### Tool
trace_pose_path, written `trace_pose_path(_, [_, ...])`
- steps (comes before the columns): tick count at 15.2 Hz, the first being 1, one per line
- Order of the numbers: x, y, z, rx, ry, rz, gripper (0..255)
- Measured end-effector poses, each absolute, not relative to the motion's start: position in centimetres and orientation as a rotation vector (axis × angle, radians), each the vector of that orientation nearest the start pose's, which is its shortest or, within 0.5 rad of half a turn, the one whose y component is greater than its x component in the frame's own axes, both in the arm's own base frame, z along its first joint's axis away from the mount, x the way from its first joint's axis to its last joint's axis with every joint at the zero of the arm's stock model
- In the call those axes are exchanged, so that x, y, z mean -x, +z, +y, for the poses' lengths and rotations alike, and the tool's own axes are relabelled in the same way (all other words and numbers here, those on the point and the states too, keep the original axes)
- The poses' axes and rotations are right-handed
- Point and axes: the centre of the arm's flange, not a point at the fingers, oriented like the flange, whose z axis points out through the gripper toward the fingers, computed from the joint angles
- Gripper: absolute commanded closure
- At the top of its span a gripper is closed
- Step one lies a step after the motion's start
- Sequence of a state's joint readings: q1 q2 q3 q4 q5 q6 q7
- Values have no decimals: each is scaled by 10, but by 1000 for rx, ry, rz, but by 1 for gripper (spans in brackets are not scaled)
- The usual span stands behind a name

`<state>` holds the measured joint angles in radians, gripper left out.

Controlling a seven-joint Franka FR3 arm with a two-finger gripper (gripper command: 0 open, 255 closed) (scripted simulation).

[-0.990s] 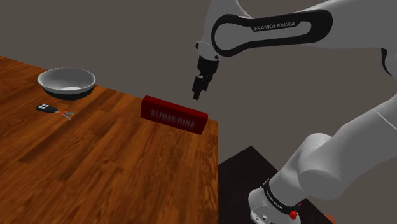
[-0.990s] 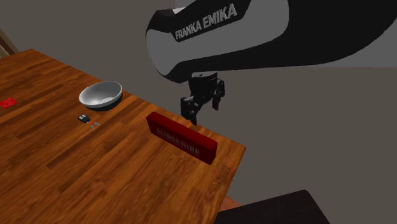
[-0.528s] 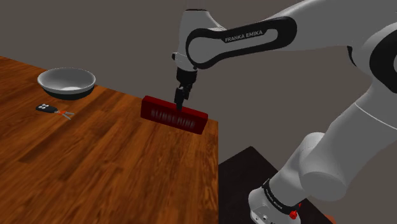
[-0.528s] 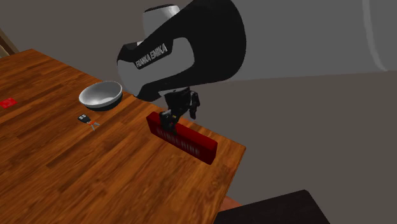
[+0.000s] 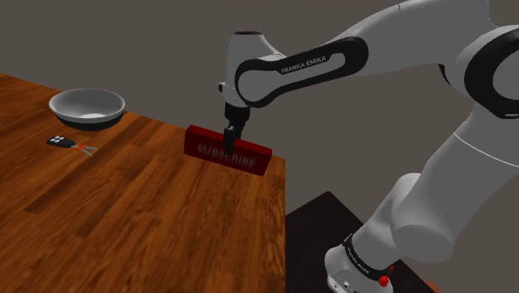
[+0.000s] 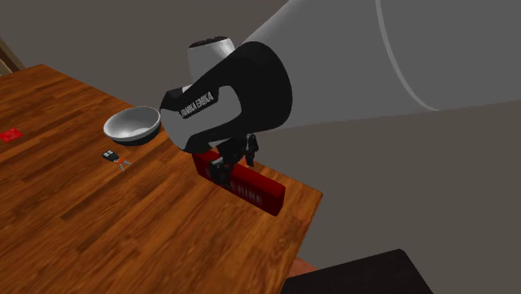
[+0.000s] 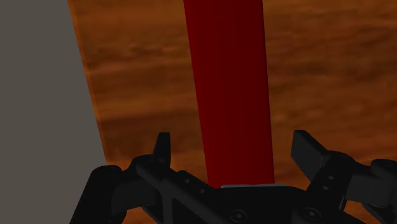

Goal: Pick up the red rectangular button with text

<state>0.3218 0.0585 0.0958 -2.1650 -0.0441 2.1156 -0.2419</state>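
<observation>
A red rectangular button with text [image 5: 227, 151] is seen standing on edge near a corner of the wooden tabletop [image 5: 125, 216], straddled by spread jaws not touching it; it could be tipped off by uneven closing

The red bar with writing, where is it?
In the shoulder view, the red bar stands at the wooden table's far right corner, straddled by the open gripper.

A glossy brown wooden table [image 5: 125, 216] stands before plain grey walls [image 5: 125, 42] in dim light.
</observation>
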Motion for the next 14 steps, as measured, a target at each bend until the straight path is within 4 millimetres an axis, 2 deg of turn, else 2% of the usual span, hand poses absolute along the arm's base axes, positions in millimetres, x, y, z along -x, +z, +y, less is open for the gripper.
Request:
trace_pose_path(1, [-487,358,214,2993,166,-1066,255])
trace_pose_path(11, [-487,357,215,2993,163,-1068,255])
trace_pose_path(14, [-487,366,215,2993,167,-1066,255])
